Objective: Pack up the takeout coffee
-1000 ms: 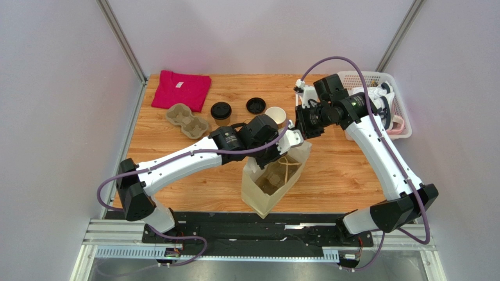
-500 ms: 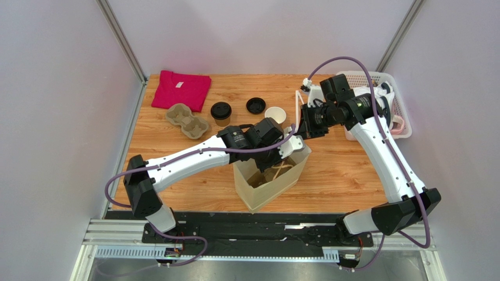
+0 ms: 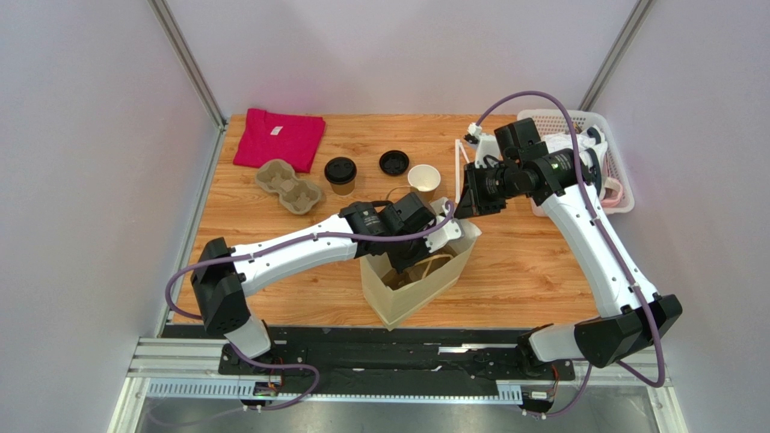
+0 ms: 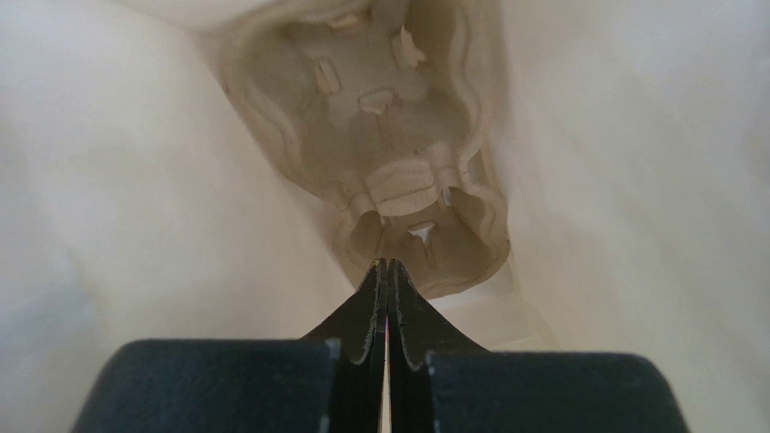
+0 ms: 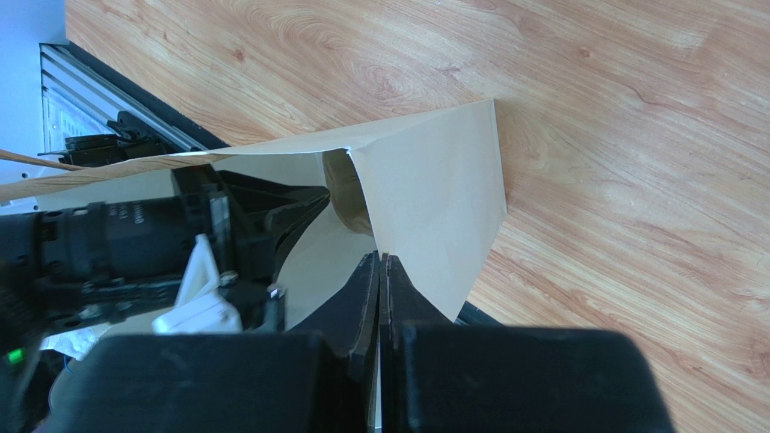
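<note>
Wooden desk (image 3: 533, 262), near side: a paper bag (image 3: 398, 307) stands open with the left end effector (image 4: 387, 263) inside, closed and empty, above a pulp carrier (image 4: 398, 180) seated at the bottom. The right end effector (image 5: 380, 257), closed, seemingly pinches the far rim, probably to keep the mouth open. Beyond, the takeout coffee (image 3: 340, 171) stands on the desk, unpacked.

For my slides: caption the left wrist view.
Shut left fingers inside the bag, pointing down at a pulp cup carrier lying at its bottom.
</note>
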Controlling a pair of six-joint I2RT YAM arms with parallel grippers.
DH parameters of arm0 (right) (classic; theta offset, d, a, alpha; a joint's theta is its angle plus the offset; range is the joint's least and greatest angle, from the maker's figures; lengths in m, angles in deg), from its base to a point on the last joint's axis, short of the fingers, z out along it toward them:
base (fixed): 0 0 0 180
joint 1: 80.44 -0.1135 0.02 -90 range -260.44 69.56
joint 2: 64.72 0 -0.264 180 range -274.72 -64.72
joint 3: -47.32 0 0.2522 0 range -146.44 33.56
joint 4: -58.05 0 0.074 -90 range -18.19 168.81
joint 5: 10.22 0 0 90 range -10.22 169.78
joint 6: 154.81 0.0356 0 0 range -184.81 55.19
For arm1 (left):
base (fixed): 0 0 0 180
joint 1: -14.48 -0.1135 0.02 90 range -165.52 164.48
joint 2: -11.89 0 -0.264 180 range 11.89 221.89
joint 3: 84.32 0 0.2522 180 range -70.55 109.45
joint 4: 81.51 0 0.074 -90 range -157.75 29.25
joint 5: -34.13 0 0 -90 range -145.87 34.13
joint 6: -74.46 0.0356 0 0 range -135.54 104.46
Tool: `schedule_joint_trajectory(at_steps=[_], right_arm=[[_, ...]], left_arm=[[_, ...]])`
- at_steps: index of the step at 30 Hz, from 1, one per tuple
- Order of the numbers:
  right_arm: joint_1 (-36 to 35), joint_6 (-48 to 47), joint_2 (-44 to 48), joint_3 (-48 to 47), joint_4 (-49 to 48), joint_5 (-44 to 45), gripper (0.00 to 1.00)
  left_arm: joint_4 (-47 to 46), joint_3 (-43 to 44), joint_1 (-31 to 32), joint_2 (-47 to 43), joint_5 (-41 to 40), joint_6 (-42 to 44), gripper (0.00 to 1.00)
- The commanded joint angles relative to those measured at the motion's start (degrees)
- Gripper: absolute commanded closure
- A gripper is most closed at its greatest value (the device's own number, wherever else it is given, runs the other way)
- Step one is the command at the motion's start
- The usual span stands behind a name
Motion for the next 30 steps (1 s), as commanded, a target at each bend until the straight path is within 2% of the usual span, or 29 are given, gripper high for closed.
schedule_joint_trajectory(at_steps=[1, 12, 20, 30], right_arm=[[0.29, 0.83, 1.94, -0.03, -1.06, 0.11, 1.0], [0.29, 0.83, 3.35, 0.76, -1.68, 0.63, 1.0], [0.2, 0.83, 4.05, 1.11, -2.38, 0.46, 1.0], [0.2, 1.01, 4.41, 1.46, -3.44, 0.98, 1.0]], left_arm=[[0.25, -0.69, 0.31, 1.31, -1.35, -1.42, 1.0], [5.61, 3.17, -1.18, 9.31, -3.28, -2.92, 1.0], [7.19, 3.88, -1.09, 13.44, -4.25, -0.9, 1.0], [14.13, 5.02, -1.18, 18.36, -6.62, 0.16, 1.0]])
